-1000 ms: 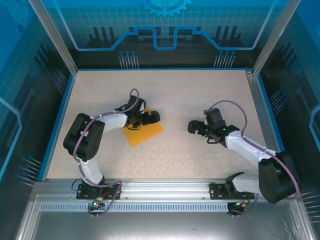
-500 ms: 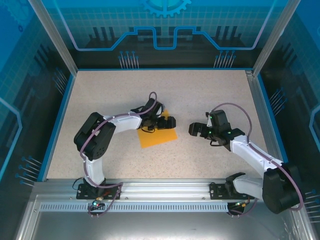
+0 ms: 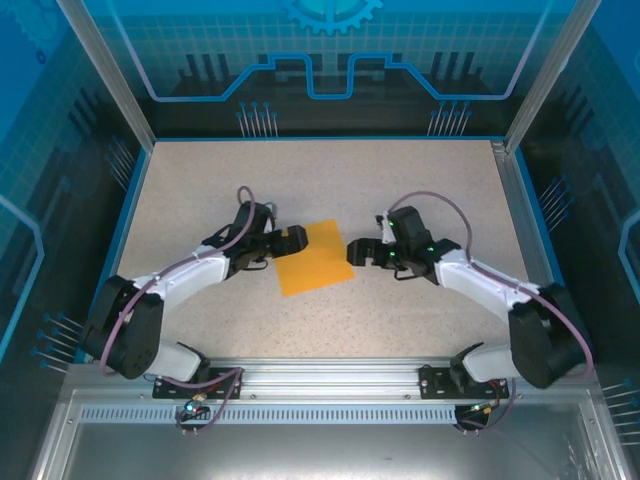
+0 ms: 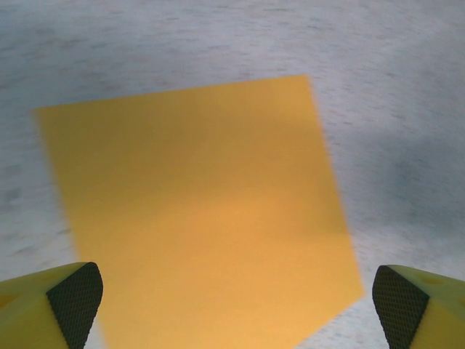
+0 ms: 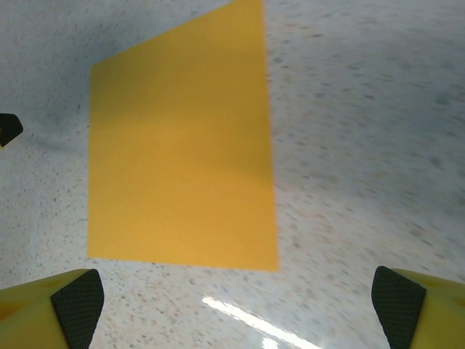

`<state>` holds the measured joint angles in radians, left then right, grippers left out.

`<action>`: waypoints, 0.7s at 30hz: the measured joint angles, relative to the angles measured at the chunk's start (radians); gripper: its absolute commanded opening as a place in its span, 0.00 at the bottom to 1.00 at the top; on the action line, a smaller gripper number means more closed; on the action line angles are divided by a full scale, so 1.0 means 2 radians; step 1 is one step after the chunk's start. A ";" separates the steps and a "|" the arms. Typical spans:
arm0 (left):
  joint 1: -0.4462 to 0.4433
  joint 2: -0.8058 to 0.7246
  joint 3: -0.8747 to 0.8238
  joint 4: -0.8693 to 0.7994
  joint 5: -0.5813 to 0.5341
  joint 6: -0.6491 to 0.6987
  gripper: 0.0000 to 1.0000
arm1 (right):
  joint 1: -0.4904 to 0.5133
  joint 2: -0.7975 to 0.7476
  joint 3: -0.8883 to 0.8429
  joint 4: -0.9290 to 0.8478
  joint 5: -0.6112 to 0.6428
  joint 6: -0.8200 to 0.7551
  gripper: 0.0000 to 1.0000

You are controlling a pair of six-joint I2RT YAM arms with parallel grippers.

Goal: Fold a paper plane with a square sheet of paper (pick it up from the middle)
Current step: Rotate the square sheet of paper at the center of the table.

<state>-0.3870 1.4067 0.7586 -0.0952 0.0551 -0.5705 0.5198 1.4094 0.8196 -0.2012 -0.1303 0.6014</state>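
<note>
Square sheet of paper (image 3: pixel 316 258) lies flat, its near edge cut off in the left wrist view. Left gripper (image 3: pixel 292 241) and right gripper (image 3: pixel 353 251) flank its side edges, fingers spread wide. Open table (image 3: pixel 420 185) lies beyond.

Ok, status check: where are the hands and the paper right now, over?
Both open: left hand, right hand, flanking the square sheet of paper. Sheet flat on table, unfolded, unheld. Nothing blocking either hand.
</note>
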 measured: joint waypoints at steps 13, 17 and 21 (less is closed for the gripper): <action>0.036 -0.124 -0.100 0.016 -0.011 -0.004 0.99 | 0.069 0.212 0.179 -0.024 0.008 -0.002 0.81; 0.038 -0.135 -0.105 0.016 -0.015 -0.004 0.99 | 0.071 0.245 0.205 -0.032 0.000 -0.003 0.78; 0.039 -0.136 -0.109 0.016 -0.017 -0.004 0.99 | 0.071 0.261 0.220 -0.039 -0.008 -0.003 0.77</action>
<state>-0.3099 1.1355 0.5400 -0.0624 0.0219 -0.5777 0.6624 1.9320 1.2591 -0.2787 -0.1467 0.5961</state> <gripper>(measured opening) 0.987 0.770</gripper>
